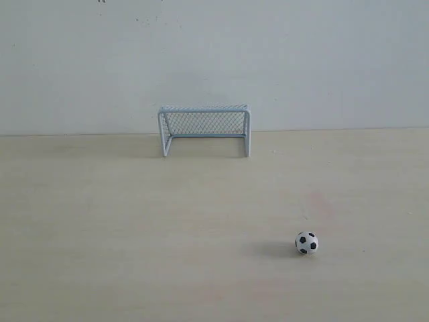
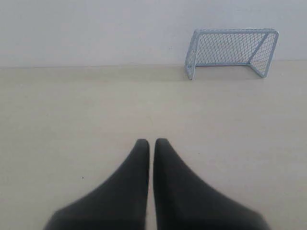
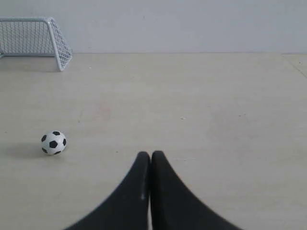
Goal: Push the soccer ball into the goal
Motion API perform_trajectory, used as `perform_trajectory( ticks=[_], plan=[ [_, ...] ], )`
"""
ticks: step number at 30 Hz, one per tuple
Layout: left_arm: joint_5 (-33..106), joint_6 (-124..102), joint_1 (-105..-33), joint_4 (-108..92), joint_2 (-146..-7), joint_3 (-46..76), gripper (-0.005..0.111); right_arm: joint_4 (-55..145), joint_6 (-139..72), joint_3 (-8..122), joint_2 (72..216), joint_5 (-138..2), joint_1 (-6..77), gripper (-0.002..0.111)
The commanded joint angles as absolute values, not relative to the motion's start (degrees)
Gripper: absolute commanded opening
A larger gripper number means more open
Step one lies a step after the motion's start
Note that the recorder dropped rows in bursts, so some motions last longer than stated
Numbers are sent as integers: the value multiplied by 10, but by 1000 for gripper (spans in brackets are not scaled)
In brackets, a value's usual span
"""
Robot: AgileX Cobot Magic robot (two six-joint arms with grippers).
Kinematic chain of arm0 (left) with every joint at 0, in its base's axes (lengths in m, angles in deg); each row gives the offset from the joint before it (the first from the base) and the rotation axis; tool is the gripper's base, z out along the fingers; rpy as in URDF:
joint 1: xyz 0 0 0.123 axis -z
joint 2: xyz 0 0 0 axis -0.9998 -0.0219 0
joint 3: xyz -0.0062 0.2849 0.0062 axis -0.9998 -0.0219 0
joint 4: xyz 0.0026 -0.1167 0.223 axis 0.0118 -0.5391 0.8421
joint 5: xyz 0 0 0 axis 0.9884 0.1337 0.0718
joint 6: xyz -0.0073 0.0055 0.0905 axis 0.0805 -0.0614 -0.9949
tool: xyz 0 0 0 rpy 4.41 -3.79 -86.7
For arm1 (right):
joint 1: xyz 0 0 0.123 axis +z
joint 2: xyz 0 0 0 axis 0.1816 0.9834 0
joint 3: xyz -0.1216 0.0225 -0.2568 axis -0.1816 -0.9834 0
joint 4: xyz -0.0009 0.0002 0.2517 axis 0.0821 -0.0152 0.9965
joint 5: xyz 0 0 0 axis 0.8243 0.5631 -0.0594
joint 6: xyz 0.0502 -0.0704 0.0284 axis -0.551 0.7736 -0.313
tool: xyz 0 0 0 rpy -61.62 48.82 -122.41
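pinching closed, right hand (image 3: 150, 154) views the soccer ball (image 3: 53, 143); closed left hand (image 2: 151, 141) views only the goal (image 2: 235, 31).

You've got the R pincer (image 3: 150, 154) w/ jaws pressed together over the pale worktop (image 3: 220, 110). The soccer ball (image 3: 53, 143) lies apart from it; the goal (image 3: 56, 40) stands well beyond, by the wall (image 3: 192, 24).

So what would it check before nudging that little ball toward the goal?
1. Soccer ball resting free on the table: ok.
2. Goal upright, mouth empty: ok.
3. Nothing lying between ball and goal: ok.
4. Right fingers shut for pushing: ok.
5. Right fingers lined up behind the ball: not ok, the ball sits apart from them, untouched.
6. Left fingers shut, away from the ball: ok.
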State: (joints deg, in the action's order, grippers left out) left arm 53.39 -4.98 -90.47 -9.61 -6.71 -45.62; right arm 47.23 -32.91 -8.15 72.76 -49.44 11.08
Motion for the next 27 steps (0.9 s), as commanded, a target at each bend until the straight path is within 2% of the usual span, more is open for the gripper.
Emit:
perform_trajectory(
  ticks=[1, 20, 23, 25, 27],
  plan=[
    [534, -52, -902, -95, -65, -458, 4, 470, -328, -81, 726, -499, 110, 0],
    [534, -52, -902, -95, -65, -458, 4, 470, -319, -81, 726, -534, 110, 0],
    [534, -52, -902, -95, -65, -458, 4, 470, -319, -81, 726, -583, 110, 0],
    [534, -52, -902, -95, -65, -458, 4, 470, -328, -81, 726, -676, 110, 0],
    [534, -52, -902, -95, -65, -458, 4, 475, -328, -81, 726, -875, 110, 0]
  ],
)
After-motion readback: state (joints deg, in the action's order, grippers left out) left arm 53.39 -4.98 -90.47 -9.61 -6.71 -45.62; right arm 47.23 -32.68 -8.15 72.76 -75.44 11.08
